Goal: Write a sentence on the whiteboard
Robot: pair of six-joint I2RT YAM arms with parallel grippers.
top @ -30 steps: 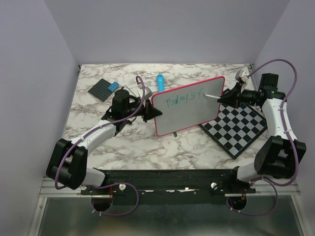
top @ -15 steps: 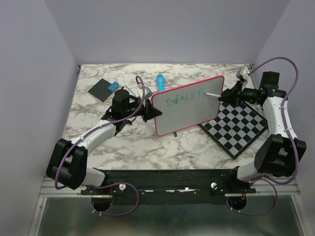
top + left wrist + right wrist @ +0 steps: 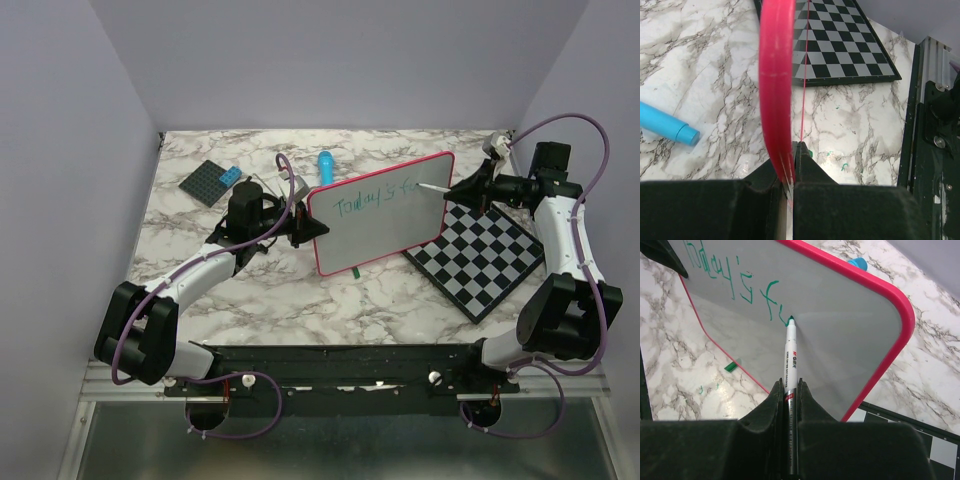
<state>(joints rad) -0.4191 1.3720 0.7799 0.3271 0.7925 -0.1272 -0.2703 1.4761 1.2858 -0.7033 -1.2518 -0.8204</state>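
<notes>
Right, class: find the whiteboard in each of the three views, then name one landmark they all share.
Top external: whiteboard at centre, tilted, between the arms.
Left wrist: edge-on, its pink rim running up from bottom centre.
Right wrist: its white face fills the upper middle.
Shared landmark: checkered board, right of the whiteboard.

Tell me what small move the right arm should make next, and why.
Probably stroke the marker onward along the line: its tip touches the whiteboard after the green writing "Today's fu", blank board lies ahead, and the left gripper clamps the rim.
</notes>
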